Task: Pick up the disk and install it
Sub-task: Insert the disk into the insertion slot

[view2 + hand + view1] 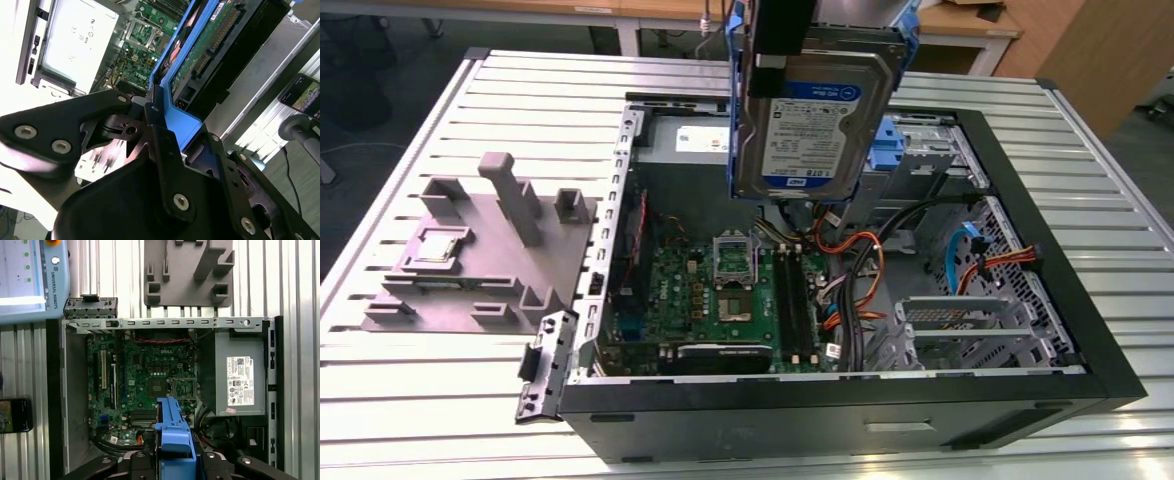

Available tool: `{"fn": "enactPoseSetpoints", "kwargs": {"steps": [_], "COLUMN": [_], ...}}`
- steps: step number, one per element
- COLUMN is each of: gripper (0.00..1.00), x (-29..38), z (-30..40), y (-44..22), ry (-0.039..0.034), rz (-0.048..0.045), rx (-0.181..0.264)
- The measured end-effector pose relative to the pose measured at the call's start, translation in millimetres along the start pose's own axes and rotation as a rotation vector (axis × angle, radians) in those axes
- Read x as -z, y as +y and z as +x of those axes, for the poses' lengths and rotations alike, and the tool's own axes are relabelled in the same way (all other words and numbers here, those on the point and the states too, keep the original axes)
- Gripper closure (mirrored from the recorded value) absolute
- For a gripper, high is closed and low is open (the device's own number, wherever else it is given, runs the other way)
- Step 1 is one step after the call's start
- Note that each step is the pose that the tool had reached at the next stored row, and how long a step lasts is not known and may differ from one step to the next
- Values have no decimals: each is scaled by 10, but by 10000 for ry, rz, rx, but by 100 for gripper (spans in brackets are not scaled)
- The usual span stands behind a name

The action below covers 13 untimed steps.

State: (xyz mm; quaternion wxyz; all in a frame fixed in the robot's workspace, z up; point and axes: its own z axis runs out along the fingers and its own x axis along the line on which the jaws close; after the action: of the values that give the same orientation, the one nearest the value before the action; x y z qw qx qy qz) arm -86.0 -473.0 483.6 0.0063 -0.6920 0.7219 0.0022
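Gripper (160, 117) clamped on the blue bracket (174, 432) of a hard drive (807, 120), which hangs upright just below it, held clear above an open computer case (854, 405). Beneath the drive lies the green motherboard (734, 290), with the grey power supply (240, 375) off to one side inside the case. Farther out, a grey fixture block (480, 250) rests on the slatted metal table (427, 400).

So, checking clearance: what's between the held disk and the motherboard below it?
Only open air, in the exterior view: the disk, in the gripper, hangs above the motherboard; orange and black cables run just off to the exterior view's right.
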Motion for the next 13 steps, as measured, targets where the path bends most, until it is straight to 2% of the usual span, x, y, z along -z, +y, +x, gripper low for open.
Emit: {"fn": "enactPoseSetpoints", "kwargs": {"steps": [4,13], "gripper": [63,63], "x": [0,0], "z": [-2,-3], "y": [-44,-76], "ry": [0,1], "rz": [0,0], "rx": [0,-3]}}
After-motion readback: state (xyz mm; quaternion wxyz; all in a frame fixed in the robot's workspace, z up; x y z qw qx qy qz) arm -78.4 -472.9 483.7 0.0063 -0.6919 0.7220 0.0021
